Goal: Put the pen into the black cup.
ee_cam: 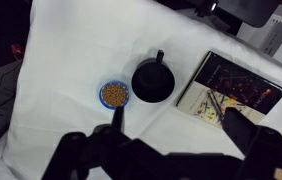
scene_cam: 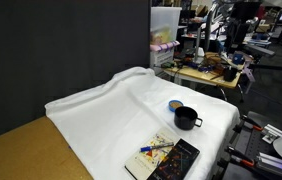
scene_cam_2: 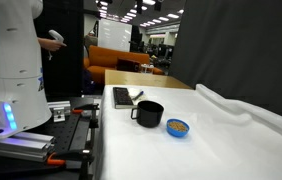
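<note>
In an exterior view, the pen point(scene_cam: 159, 148) is seen lying on a book point(scene_cam: 151, 160), near the black cup point(scene_cam: 186, 119) but not in it. The cup is set upright on a white cloth point(scene_cam: 101, 110), just beside a blue dish point(scene_cam: 176, 105). In an exterior view, the black cup point(scene_cam_2: 149, 113) is shown with its handle sticking out sideways (the pen can be made out here). In the wrist view, the gripper point(ee_cam: 176, 125) is held above the cloth, jaws spread wide, with nothing gripped.
</note>
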### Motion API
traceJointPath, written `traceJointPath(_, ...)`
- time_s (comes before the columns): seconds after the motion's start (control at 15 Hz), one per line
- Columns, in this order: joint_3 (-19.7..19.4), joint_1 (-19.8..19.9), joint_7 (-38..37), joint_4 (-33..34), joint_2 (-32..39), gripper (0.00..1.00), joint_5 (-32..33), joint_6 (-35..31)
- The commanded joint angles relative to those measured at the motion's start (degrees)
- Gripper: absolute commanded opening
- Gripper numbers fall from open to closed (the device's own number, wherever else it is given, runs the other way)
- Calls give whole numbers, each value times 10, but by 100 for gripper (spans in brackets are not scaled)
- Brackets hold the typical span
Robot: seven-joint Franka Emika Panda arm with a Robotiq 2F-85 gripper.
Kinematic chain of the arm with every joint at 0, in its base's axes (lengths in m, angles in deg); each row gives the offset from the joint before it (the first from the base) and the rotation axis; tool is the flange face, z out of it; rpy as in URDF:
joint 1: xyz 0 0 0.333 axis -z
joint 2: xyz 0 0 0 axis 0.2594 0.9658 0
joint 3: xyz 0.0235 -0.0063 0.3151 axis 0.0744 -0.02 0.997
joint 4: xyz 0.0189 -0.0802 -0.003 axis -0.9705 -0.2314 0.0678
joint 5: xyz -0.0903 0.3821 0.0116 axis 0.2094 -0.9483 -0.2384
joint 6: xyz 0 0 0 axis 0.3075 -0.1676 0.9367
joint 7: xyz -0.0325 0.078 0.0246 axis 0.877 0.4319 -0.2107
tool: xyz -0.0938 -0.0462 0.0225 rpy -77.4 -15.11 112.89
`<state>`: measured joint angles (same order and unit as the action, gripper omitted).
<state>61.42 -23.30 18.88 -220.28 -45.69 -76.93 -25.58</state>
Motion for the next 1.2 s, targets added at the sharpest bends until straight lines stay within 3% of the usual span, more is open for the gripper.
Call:
traceJointPath(0.0,19,-14,-7,10,19,100,1,-10)
traceJointPath(0.73,24,-25,-8,8,13,100,0,-2)
traceJointPath(1.13,38,-27,-17,35,72,100,3,-25)
